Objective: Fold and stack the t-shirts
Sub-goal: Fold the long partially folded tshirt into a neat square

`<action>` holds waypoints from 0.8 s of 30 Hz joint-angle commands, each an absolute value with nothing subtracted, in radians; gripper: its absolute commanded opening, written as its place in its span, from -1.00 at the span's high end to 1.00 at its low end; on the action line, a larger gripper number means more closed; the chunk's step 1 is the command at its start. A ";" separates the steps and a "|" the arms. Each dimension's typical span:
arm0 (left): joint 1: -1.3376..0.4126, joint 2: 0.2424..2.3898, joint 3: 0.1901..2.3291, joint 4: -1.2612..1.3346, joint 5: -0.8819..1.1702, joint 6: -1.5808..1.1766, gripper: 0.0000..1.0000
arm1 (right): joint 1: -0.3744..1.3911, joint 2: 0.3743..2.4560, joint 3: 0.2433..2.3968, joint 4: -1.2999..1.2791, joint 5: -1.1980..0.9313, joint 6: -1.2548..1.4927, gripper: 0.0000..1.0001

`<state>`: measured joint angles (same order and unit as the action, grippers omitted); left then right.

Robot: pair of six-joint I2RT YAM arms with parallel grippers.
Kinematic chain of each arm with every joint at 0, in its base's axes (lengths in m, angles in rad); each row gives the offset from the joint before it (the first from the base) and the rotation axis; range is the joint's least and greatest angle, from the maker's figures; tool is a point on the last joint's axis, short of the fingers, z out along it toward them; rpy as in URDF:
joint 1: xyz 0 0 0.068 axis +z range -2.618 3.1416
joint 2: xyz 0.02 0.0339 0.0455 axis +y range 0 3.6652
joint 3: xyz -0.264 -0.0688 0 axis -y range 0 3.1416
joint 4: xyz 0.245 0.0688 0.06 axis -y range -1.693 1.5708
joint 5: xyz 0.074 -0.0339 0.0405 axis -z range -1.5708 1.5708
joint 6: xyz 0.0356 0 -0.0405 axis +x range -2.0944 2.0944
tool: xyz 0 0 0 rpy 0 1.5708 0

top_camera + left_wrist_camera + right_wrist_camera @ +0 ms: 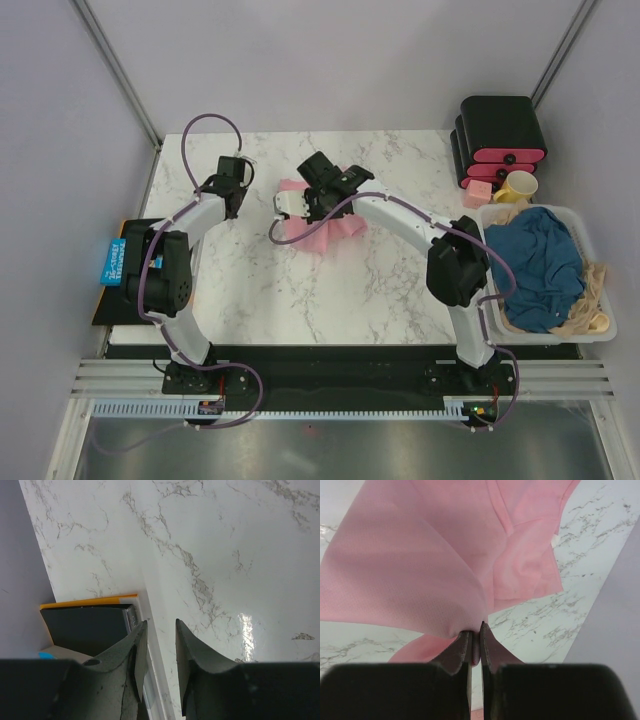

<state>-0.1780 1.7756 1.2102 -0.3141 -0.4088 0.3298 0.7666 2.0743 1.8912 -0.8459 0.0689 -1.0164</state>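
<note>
The light pink t-shirt (330, 232) lies bunched at the back middle of the marble table. My right gripper (322, 180) is shut on a fold of its cloth and holds it up; in the right wrist view the pink t-shirt (420, 565) hangs from between my closed fingers (475, 628). The dark teal-blue t-shirt (540, 262) lies crumpled in the white basket (598, 330) at the right. My left gripper (238, 172) is a little open and empty over the table's back left, apart from the pink shirt; the left wrist view (160, 625) shows only bare marble between its fingers.
Black boxes with pink fronts (500, 135) stand stacked at the back right, with a yellow cup (518, 187) beside them. Beige cloth (592, 300) lies in the basket with the blue shirt. A black and orange pad (118, 262) sits off the table's left edge, also in the left wrist view (85, 625).
</note>
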 commanded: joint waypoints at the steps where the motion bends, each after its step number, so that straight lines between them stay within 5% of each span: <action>1: -0.172 1.744 1.213 -0.321 -0.396 0.296 0.27 | 0.743 2.111 2.000 -0.807 0.098 -1.040 1.00; 24: -0.170 1.733 1.246 -0.299 -0.239 0.273 0.30 | 0.729 1.919 1.860 -0.876 0.003 -0.994 1.00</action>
<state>-0.1761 1.7695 1.2442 -0.3172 -0.2562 0.2874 0.7265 2.0533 1.9137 -0.8280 0.0483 -1.0069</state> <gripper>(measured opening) 0.354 0.116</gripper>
